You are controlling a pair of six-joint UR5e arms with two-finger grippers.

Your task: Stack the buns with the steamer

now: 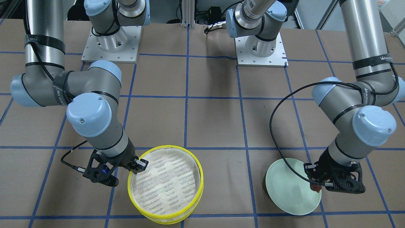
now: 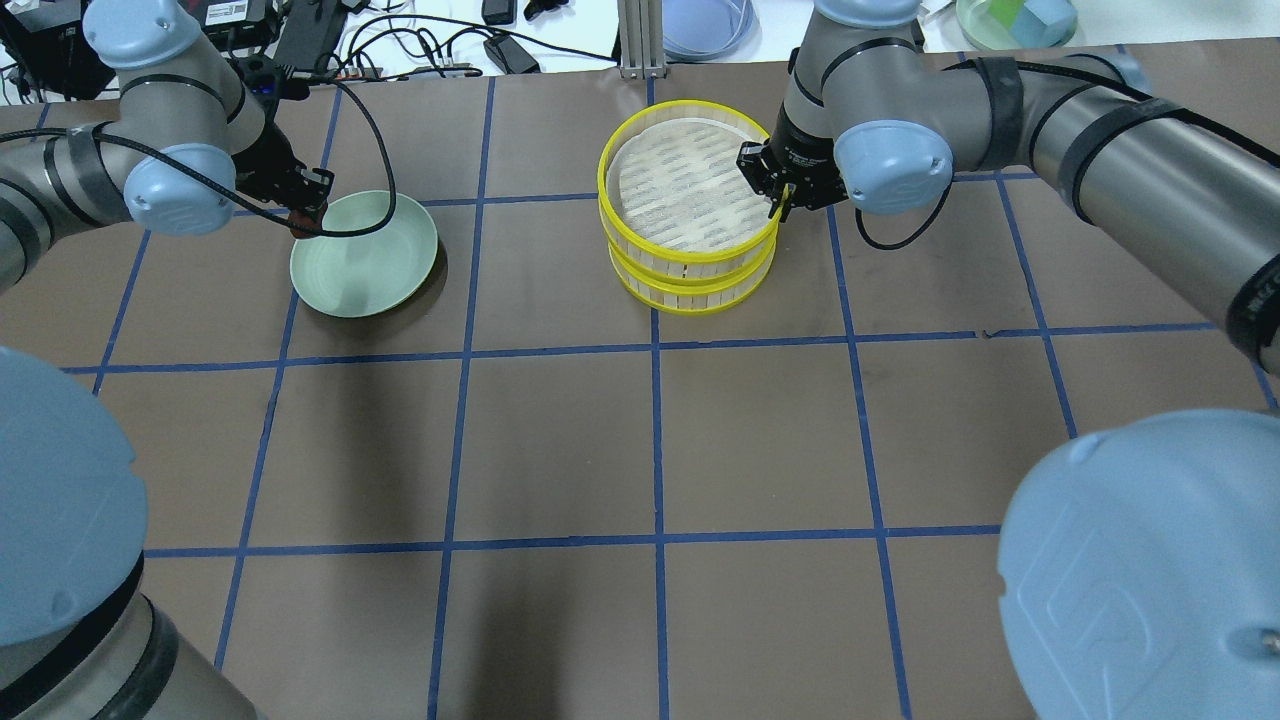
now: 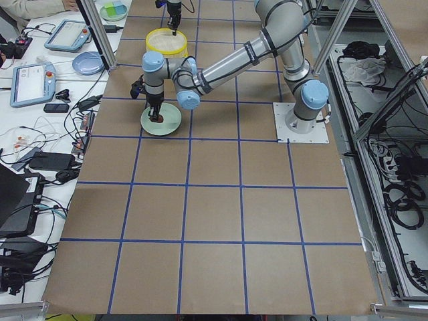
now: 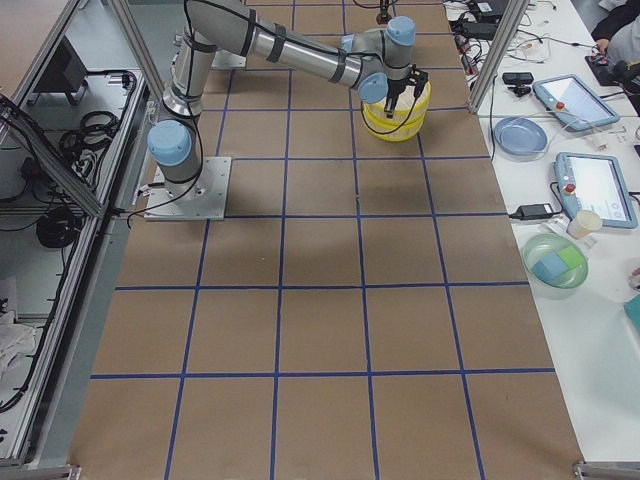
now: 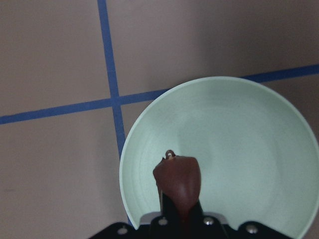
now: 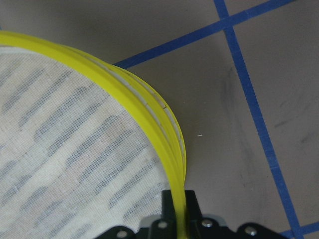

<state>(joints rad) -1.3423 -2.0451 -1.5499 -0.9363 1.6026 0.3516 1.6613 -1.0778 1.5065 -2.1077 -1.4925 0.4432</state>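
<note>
The steamer's two yellow-rimmed tiers are stacked. The top tier (image 2: 690, 190) lies slightly askew over the lower one (image 2: 690, 295), and its white mesh floor (image 1: 166, 180) is bare. My right gripper (image 1: 139, 163) is shut on the top tier's yellow rim (image 6: 124, 94). My left gripper (image 1: 316, 186) is shut on the dark reddish-brown bun (image 5: 178, 181) and holds it just above the pale green plate (image 5: 239, 139). The plate (image 2: 365, 260) has nothing lying on it. The cream-white bun is hidden.
The brown table has a blue tape grid (image 2: 655, 350). Both arm bases (image 1: 110, 41) stand at the robot's side. Cables and dishes (image 2: 700, 20) lie beyond the far edge. A side bench holds tablets and bowls (image 4: 555, 262).
</note>
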